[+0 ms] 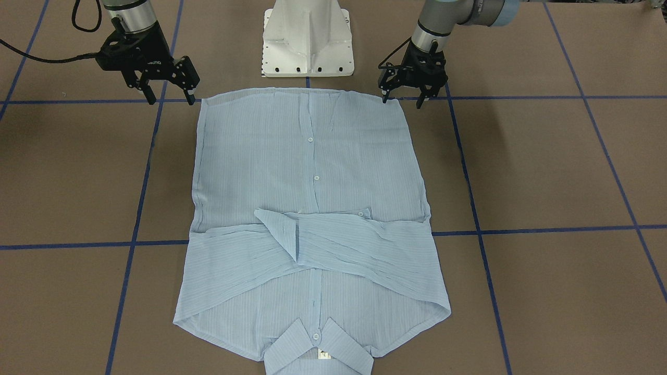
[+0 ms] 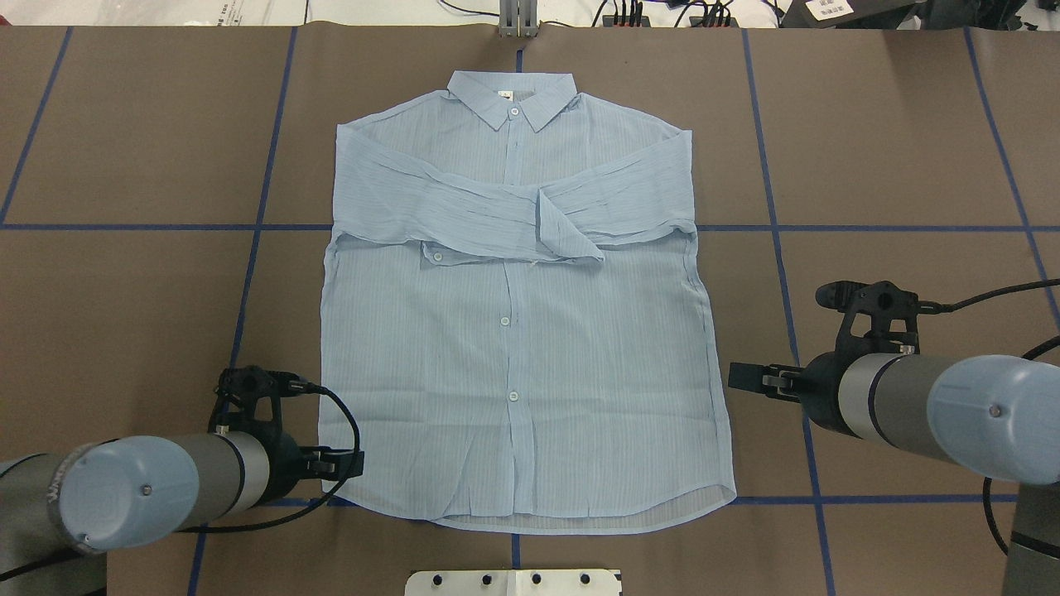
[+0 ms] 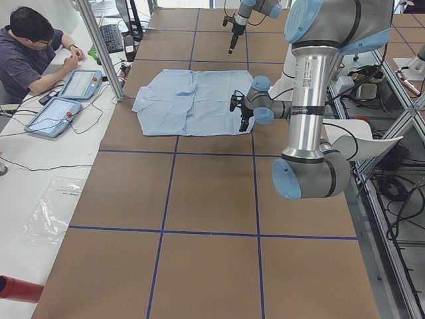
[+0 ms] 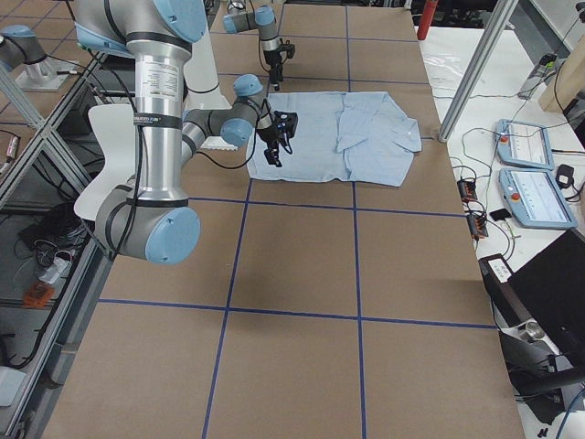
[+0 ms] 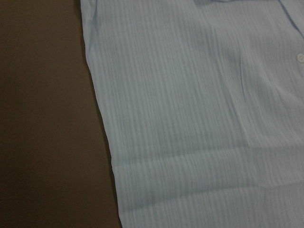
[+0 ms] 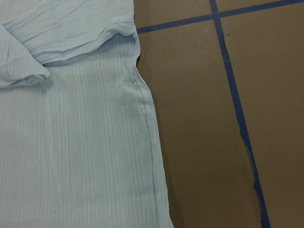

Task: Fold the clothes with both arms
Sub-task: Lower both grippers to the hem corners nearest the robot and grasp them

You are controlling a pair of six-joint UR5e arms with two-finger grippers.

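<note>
The collar [image 1: 289, 346] runs off the bottom edge — the neck label [image 1: 324, 354] too small to read.

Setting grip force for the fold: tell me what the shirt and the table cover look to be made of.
Shirt: thin woven cloth, perhaps cotton or a blend; matt, finely striped, crinkled, lying in soft wrinkles.
Table cover: looks like brown paper or card; matt, flat, no sheen.

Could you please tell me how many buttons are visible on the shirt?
4 buttons: collar button, cuff button, upper front button, lower front button. More may be hidden beneath the folded sleeves.
</note>
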